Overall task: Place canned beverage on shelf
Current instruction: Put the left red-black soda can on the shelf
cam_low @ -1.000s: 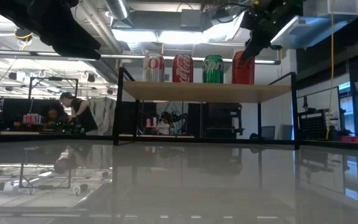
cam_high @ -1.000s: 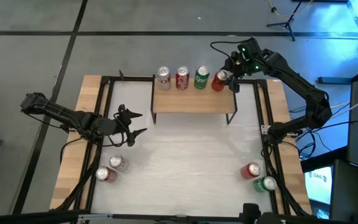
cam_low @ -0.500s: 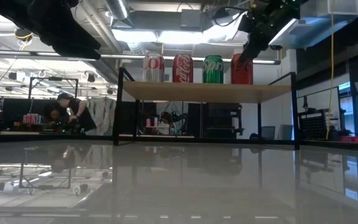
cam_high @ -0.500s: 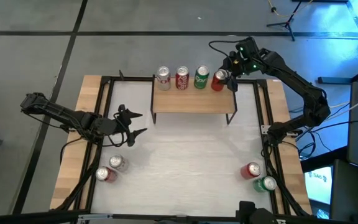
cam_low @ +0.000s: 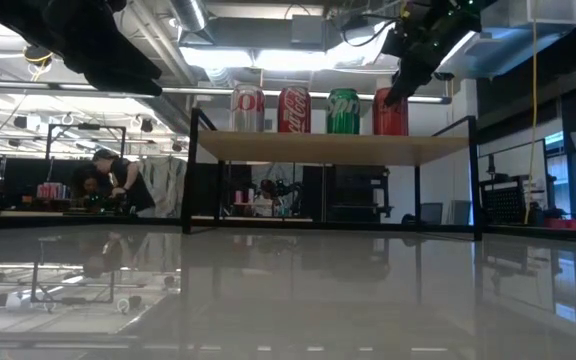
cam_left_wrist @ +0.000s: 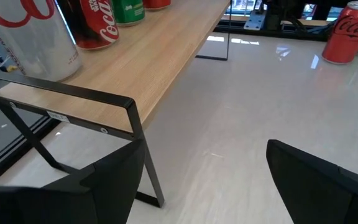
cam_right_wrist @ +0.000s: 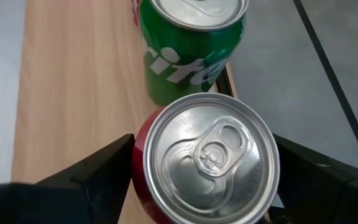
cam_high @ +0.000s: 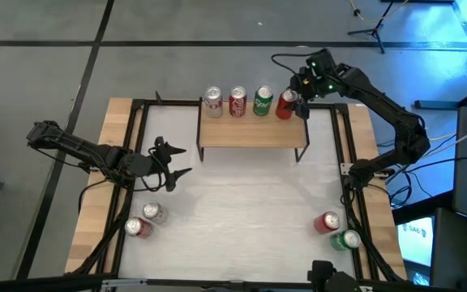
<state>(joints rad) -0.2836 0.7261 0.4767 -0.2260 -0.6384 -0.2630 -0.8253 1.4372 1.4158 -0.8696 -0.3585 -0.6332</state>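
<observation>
Four cans lined up on the shelf (cam_high: 254,134), both arms over the desk (cam_high: 242,219)

A silver can (cam_high: 212,101), a red can (cam_high: 237,101), a green can (cam_high: 263,100) and a second red can (cam_high: 285,105) stand upright in a row along the shelf's far edge. The right end effector (cam_high: 296,96) sits at that last red can, its fingers either side. The left end effector (cam_high: 171,162) hovers open near the desk's left side. Two cans (cam_high: 144,221) lie near the front left, two more (cam_high: 337,230) front right.

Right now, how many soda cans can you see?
8. Four stand on the shelf: silver, red, green, red. Two near left, two near right.
</observation>
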